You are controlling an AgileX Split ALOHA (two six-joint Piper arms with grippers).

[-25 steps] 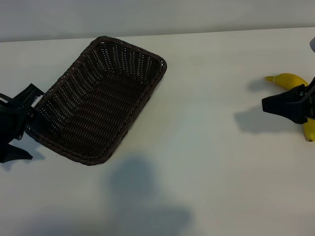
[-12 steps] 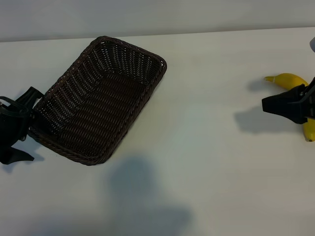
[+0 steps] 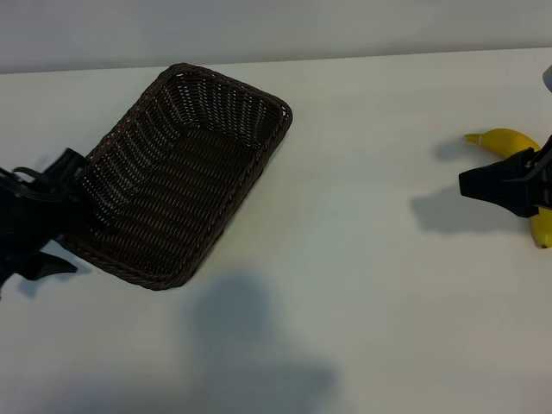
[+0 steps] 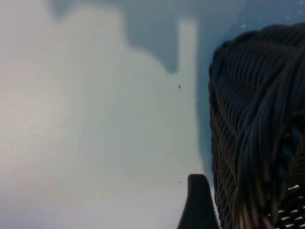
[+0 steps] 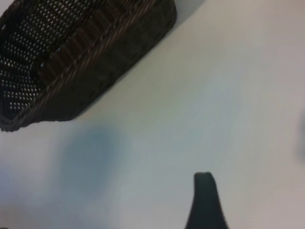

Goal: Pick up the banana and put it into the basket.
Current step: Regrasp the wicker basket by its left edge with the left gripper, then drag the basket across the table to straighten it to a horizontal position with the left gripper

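A: Now then, item one: banana point(image 3: 509, 141). Location?
B: Far out at three o'clock on white table point(image 3: 362, 285), bright yellow, curved, lying flat. Partly covered by right gripper point(image 3: 504, 185), hovering across its middle; stem end showing past fingers, other end below.
A: Right gripper jaws?
B: Spread fairly wide, closed on nothing. One black fingertip point(image 5: 204, 191) over bare tabletop in right wrist view.
A: Item two: basket point(image 3: 185, 172).
B: Dark brown wicker, rectangular, braided rim, set at an angle toward ten o'clock, well apart from banana. Nothing inside.
A: Left gripper point(image 3: 39, 220)?
B: At nine o'clock edge, against basket's short end. Jaws wide apart, one finger point(image 4: 198, 202) just beside woven wall point(image 4: 252, 143); grip on rim not confirmed.
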